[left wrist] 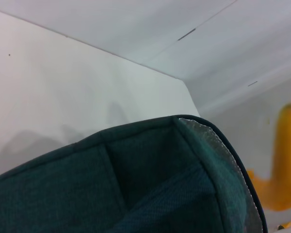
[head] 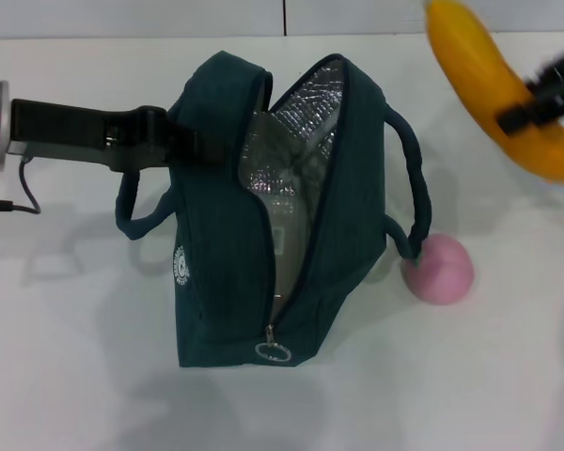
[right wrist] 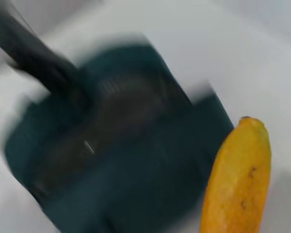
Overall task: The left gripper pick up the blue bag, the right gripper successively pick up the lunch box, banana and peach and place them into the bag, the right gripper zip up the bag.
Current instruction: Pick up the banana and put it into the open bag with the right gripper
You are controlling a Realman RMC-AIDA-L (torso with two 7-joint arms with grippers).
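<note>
We see the bag [head: 263, 244] standing unzipped in the middle of the white table [head: 66, 376], and our left gripper [head: 183, 139] pinches its rim at 10 o'clock. Our right gripper [head: 545, 94] holds the banana [head: 508, 85] tight up in the air at 2 o'clock. The peach [head: 439, 270] sits at 4 o'clock, touching the bag.

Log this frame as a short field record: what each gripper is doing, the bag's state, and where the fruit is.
left gripper: clamped on the bag's left wall
blue bag: standing on the white table, unzipped, foil lining showing
right gripper: holds the banana in the air, right of the bag
banana: lifted, not yet in the bag
peach: on the table beside the bag's right handle
lunch box: cannot be made out
</note>
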